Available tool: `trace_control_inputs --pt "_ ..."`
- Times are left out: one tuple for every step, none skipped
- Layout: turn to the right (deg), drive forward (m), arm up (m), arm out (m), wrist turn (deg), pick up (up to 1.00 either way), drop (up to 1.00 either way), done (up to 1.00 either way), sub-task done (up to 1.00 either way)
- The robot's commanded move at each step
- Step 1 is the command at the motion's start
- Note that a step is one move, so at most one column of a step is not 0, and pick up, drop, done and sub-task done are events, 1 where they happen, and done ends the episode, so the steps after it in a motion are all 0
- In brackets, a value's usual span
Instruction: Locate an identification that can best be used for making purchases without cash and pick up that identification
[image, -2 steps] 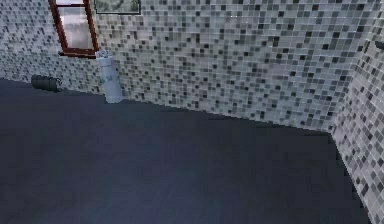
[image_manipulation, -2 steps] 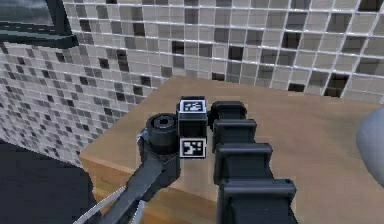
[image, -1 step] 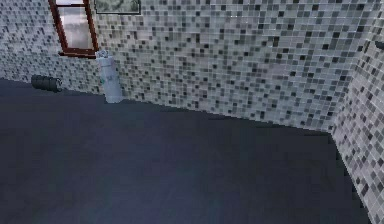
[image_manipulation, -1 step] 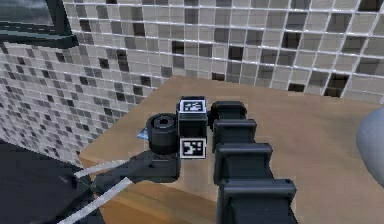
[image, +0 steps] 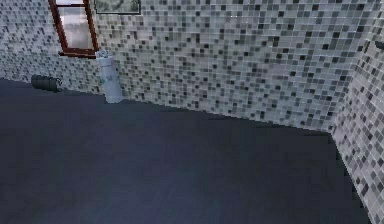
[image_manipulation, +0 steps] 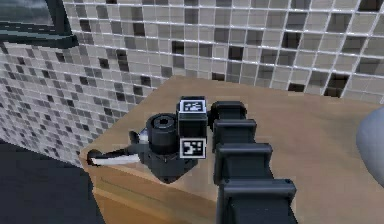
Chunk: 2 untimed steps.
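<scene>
In the arm side view the arm (image_manipulation: 245, 165) reaches out over a wooden counter (image_manipulation: 300, 120) that stands against a mosaic-tiled wall (image_manipulation: 120, 70). The gripper (image_manipulation: 103, 157) lies low near the counter's left corner, with its fingers pointing toward the edge. Whether the fingers are apart or together I cannot tell, and I also cannot tell whether they hold anything.

At the fingers' tips there is a small dark spot (image_manipulation: 91, 158) against the wood. It is too small to name with certainty, but I judge it to be part of the gripper's finger; the payment card that the task asks for is not in view. At the arm side view's right edge a rounded grey shape (image_manipulation: 376, 145) is well apart from the gripper.

The forward view shows a dark floor (image: 150, 160), a white cylinder (image: 111, 80) standing by the wall and a red-framed window (image: 75, 25).

The step in hand seems to be to find the card. A flat card gives little to grip, so once it is found the fingers should come down level with the surface under it and take the card by its sides. The lift should then go straight up and slowly, because a push outward could slide the card away.
</scene>
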Motion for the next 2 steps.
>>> trace_control_inputs --pt "0.0 0.00 0.00 0.00 33.0 0.00 0.00 0.00 0.00" --pt "0.0 0.00 0.00 0.00 0.0 1.00 0.00 0.00 0.00"
